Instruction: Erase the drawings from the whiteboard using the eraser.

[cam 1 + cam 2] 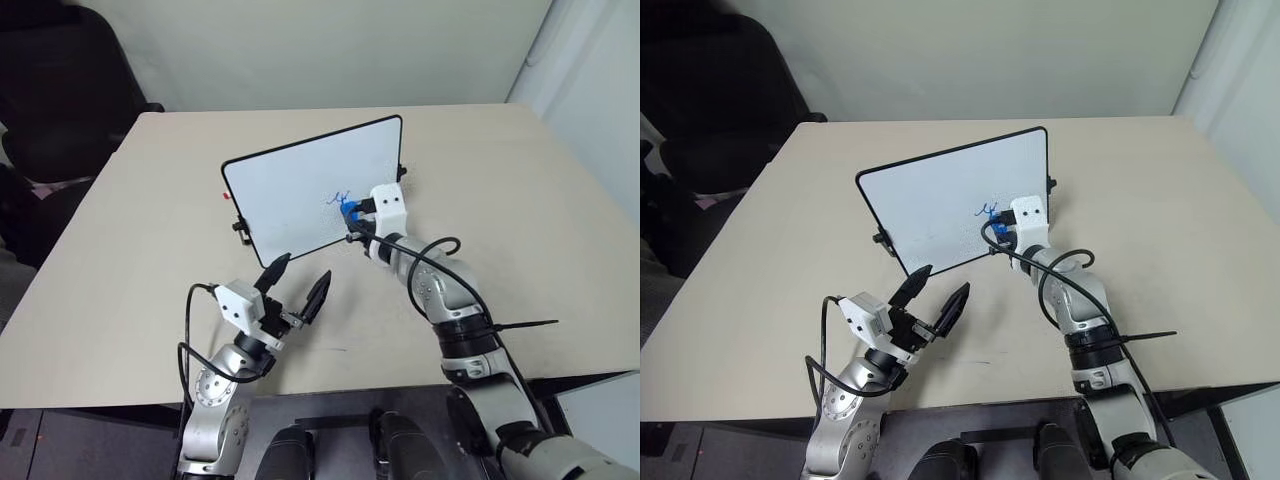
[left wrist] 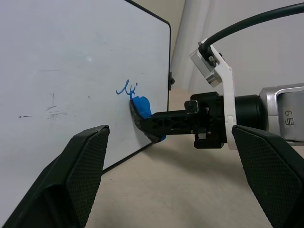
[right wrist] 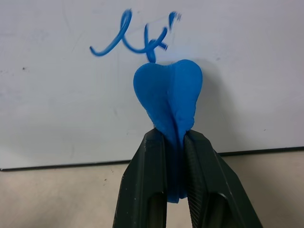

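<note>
The whiteboard (image 1: 300, 195) stands tilted up on the beige table, its white face toward me. The drawings (image 3: 130, 40), a small blue scribble, sit near its lower right part (image 2: 127, 89). My right gripper (image 3: 175, 135) is shut on the eraser (image 3: 168, 92), a bright blue folded piece squeezed between the black fingers. The eraser's tip (image 2: 140, 105) presses against the board just below the scribble (image 1: 342, 197). My left gripper (image 1: 297, 283) hovers open in front of the board's lower edge, holding nothing.
The table (image 1: 120, 250) spreads wide around the board. A dark chair (image 1: 60, 110) stands off the table's far left corner. A black cable (image 1: 440, 265) loops along my right forearm. Small black clips (image 1: 240, 228) grip the board's edges.
</note>
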Motion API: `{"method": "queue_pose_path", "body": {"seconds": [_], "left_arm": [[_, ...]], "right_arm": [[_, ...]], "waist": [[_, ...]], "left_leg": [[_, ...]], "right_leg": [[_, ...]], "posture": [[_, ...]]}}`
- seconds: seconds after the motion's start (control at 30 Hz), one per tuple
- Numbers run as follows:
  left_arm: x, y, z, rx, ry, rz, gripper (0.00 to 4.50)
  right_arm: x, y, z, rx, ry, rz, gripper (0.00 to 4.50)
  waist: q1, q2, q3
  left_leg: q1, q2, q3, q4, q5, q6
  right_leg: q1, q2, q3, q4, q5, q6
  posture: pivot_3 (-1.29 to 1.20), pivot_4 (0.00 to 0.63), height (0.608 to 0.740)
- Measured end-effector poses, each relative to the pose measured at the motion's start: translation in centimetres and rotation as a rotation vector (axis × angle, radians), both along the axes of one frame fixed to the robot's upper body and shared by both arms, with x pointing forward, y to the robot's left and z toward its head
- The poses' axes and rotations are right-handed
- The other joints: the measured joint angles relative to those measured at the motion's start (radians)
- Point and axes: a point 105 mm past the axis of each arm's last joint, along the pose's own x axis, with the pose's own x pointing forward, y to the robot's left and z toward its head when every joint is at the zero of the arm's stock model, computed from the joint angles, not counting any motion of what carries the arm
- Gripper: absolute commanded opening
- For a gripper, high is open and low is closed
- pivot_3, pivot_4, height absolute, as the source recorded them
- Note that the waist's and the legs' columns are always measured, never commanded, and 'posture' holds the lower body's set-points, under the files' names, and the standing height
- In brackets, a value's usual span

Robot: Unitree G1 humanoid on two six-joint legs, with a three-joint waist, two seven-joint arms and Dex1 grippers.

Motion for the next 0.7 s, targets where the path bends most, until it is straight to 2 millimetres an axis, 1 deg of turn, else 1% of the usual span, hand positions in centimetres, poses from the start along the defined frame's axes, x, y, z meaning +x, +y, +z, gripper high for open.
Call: {"method": "queue_pose_path", "body": {"seconds": [0.1, 0.17, 0.27, 0.37, 0.43, 0.5, 0.57, 0.63, 0.7], "left_arm": [[0.0, 0.2, 0.0, 0.000, -0.001, 0.003, 4.50], [0.1, 0.2, 0.1, -0.004, -0.004, 0.005, 4.50], [0.2, 0.4, 0.3, -0.007, -0.009, 0.010, 4.50], [0.2, 0.5, 0.3, -0.008, -0.011, 0.011, 4.50], [0.2, 0.4, 0.4, -0.009, -0.013, 0.010, 4.50], [0.2, 0.4, 0.4, -0.010, -0.013, 0.010, 4.50], [0.3, 0.4, 0.3, -0.010, -0.010, 0.009, 4.50], [0.3, 0.4, 0.1, -0.009, -0.001, 0.010, 4.50], [0.3, 0.4, 0.0, -0.009, 0.001, 0.011, 4.50]], "right_arm": [[0.1, -0.1, 0.2, -0.001, -0.001, -0.003, 0.25], [0.4, -0.5, 0.7, -0.004, -0.004, -0.012, 0.25], [0.9, -0.8, 3.0, 0.021, -0.043, -0.017, 0.25], [0.9, -0.7, 5.5, 0.051, -0.110, -0.011, 0.25], [0.8, -0.6, 6.1, 0.059, -0.126, -0.003, 0.25], [0.6, -0.3, 5.8, 0.056, -0.120, 0.007, 0.25], [0.4, 0.1, 4.8, 0.044, -0.102, 0.017, 0.25], [0.1, 0.4, 2.9, 0.020, -0.053, 0.025, 0.25], [-0.2, 0.8, 1.4, 0.001, -0.015, 0.035, 0.25]], "waist": [[0.000, 0.000, 0.000], [0.000, 0.000, 0.000], [0.000, 0.000, 0.000], [-0.001, 0.000, 0.000], [-0.001, 0.000, 0.000], [0.000, 0.000, 0.000], [-0.001, -0.001, 0.000], [-0.001, -0.001, 0.000], [-0.001, -0.001, 0.000]], "left_leg": [[0.000, 0.000, 0.000, 0.000, 0.000, 0.000], [-0.001, 0.000, 0.000, 0.000, 0.000, 0.000], [-0.001, 0.000, 0.001, 0.000, 0.000, 0.000], [-0.001, 0.000, 0.001, 0.000, 0.000, 0.000], [-0.001, 0.000, 0.000, 0.000, 0.000, 0.000], [-0.001, 0.000, 0.000, 0.000, 0.000, 0.000], [-0.001, 0.000, 0.000, 0.000, 0.000, -0.001], [-0.001, 0.000, 0.000, 0.000, 0.000, -0.001], [-0.001, 0.000, 0.000, 0.000, 0.000, -0.001]], "right_leg": [[-0.001, 0.000, 0.000, 0.001, 0.000, 0.000], [-0.002, 0.000, 0.000, 0.001, 0.000, 0.000], [-0.003, 0.000, 0.001, 0.001, 0.000, -0.001], [-0.003, 0.001, 0.001, 0.001, 0.000, -0.001], [-0.003, 0.001, 0.001, 0.001, 0.001, -0.002], [-0.003, 0.001, 0.001, 0.002, 0.002, -0.005], [-0.003, 0.001, 0.001, 0.002, 0.002, -0.006], [-0.003, 0.001, 0.001, 0.002, 0.002, -0.006], [-0.003, 0.001, 0.001, 0.002, 0.002, -0.006]], "posture": [[0.00, 0.150, 0.740], [0.00, 0.150, 0.740], [0.00, 0.150, 0.740], [0.00, 0.150, 0.740], [0.00, 0.150, 0.740], [0.00, 0.150, 0.740], [0.00, 0.150, 0.740], [0.00, 0.150, 0.740], [0.00, 0.150, 0.740]]}}
